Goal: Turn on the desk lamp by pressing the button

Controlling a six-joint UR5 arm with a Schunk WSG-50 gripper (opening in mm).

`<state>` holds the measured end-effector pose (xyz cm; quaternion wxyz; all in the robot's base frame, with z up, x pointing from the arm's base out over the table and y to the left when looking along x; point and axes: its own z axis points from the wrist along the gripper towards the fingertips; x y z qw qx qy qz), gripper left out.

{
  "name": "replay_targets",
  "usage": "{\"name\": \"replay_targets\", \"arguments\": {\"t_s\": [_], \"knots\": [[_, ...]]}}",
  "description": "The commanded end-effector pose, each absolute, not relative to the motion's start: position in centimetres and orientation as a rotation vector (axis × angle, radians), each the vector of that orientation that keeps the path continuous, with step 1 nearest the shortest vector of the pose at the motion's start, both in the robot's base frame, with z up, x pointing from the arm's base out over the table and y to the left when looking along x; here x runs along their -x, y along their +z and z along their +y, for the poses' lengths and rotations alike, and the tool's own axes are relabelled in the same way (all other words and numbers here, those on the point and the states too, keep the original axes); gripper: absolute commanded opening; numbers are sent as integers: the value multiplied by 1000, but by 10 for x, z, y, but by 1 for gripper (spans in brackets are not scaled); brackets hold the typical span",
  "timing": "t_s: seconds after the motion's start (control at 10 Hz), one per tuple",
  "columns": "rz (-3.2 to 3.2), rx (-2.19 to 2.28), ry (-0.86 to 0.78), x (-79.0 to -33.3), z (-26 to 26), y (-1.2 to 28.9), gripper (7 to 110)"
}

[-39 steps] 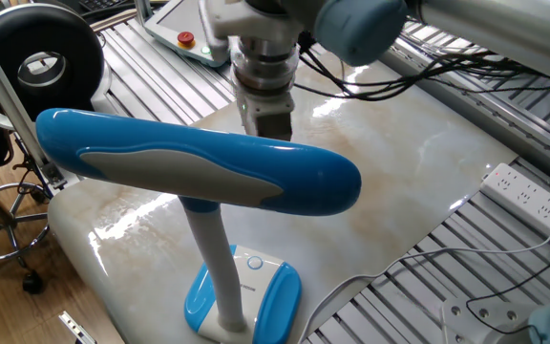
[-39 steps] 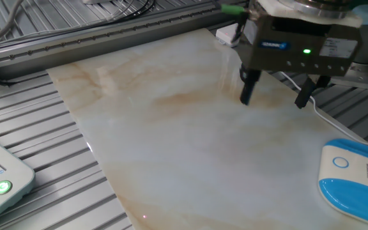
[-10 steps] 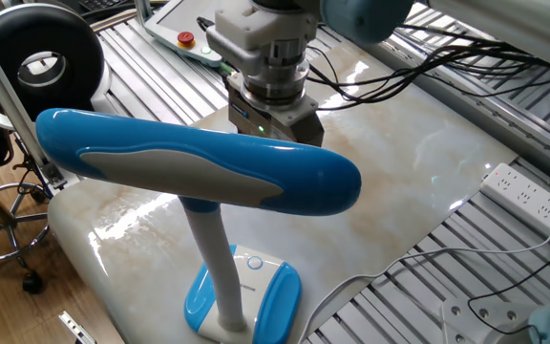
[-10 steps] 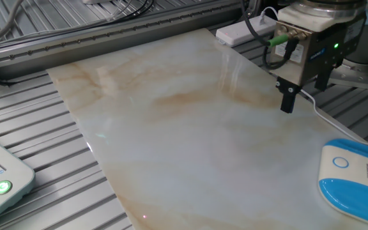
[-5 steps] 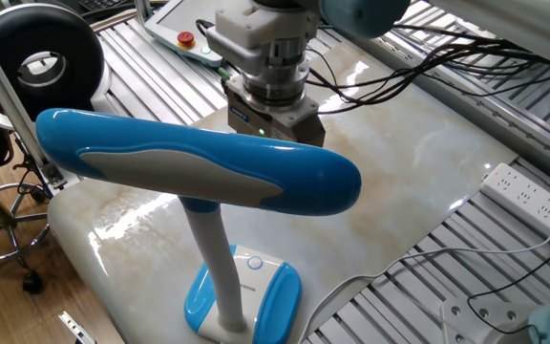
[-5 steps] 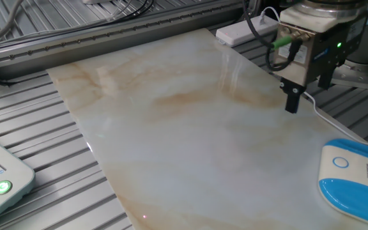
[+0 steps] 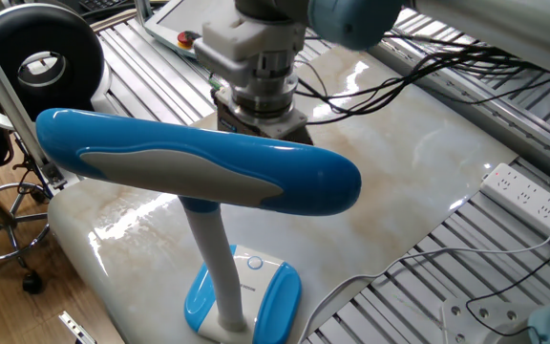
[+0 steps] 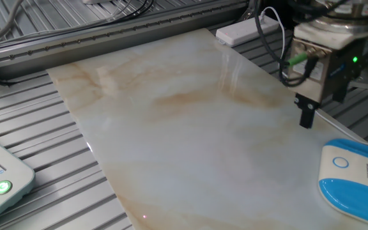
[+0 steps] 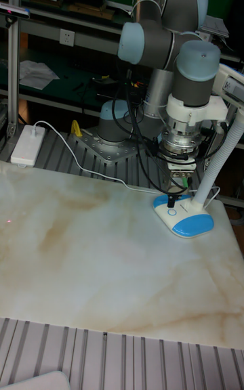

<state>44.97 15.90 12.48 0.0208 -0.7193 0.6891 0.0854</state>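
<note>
The desk lamp (image 7: pixel 199 170) stands at the near edge of the marble-patterned tabletop (image 8: pixel 171 128). In one fixed view its long blue head with grey-white inlay spans the foreground and hides the lower part of the gripper (image 7: pixel 261 119); only the wrist and the gripper body show above the head. The white stalk (image 7: pixel 213 263) rises from the blue-and-white base (image 7: pixel 246 291), and the button (image 7: pixel 255 263) shows on the white panel just beside the stalk.

The other fixed view shows no head or stalk, only a corner of the base (image 8: pixel 353 176) with the ringed button (image 8: pixel 342 162). There the gripper (image 8: pixel 306 115) hangs above the tabletop, near the base but apart from it, with one dark finger seen edge-on. A green light glows on its body.

The tall fixed view shows the whole UR5 arm (image 9: pixel 163 31) bent down over the base (image 9: pixel 183 214), the gripper (image 9: pixel 175 193) well above the white panel's height. There is no contact with the button.

The gripper is released.

Surroundings: a white power strip (image 8: pixel 245 30) at the far table edge, a second strip (image 7: pixel 533 196), a white pendant with a red button (image 7: pixel 184 38), and a black stool (image 7: pixel 36 62).
</note>
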Motion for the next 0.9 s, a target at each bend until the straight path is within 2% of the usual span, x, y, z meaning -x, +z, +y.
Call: {"name": "replay_targets", "arguments": {"t_s": [0.0, 0.4, 0.7, 0.8], "knots": [[2186, 2158, 239, -454, 177, 118, 88], [2360, 1953, 185, -463, 182, 112, 88], [2419, 1924, 54, -466, 179, 98, 88], [2415, 1915, 64, -465, 183, 95, 88]]}}
